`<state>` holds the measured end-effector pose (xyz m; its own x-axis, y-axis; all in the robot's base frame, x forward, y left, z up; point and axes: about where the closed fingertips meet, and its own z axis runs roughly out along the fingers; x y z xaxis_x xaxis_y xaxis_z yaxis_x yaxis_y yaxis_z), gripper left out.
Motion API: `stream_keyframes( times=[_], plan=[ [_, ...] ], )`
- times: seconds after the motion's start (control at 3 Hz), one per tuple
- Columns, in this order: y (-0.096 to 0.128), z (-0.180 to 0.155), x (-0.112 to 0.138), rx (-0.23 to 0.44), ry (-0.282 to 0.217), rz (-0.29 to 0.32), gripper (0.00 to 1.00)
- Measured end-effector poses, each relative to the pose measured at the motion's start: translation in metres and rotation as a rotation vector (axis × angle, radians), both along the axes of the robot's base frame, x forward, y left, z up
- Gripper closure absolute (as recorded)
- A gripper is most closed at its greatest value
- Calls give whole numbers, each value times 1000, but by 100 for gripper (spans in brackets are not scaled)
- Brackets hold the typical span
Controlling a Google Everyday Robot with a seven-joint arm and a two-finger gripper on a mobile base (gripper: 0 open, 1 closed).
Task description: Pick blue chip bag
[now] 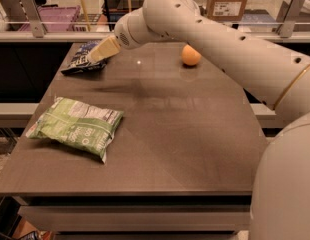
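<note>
Three things lie on my table (195,129): the blue chip bag (77,65), a larger light-green chip bag (77,126) and an orange ball-like fruit (191,55). From my seat I see the blue chip bag lying flat at the far left corner, dark and crinkled, with white markings. The arm (220,39) comes in from the right edge of the view and stretches across the far half of the table. The gripper (95,55) sits at its end, pale and wedge-like, angled down and left, its tip over the near right part of the blue chip bag. Whether it is touching the foil I cannot tell, but it is released. The green bag lies near the left front edge, well apart from the gripper; the orange rests far back
</note>
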<state>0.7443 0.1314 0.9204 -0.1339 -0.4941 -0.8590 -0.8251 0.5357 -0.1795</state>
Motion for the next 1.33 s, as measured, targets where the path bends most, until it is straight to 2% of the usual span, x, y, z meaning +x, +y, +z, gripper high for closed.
stream_keyframes(
  times=[0.33, 0.67, 1.0, 1.33],
  plan=[
    [0, 2, 4, -25, -1, -14, 0],
    [7, -13, 12, -59, 30, -19, 0],
    [27, -47, 18, -82, 94, 41, 0],
    [33, -59, 19, -85, 117, 68, 0]
  ],
)
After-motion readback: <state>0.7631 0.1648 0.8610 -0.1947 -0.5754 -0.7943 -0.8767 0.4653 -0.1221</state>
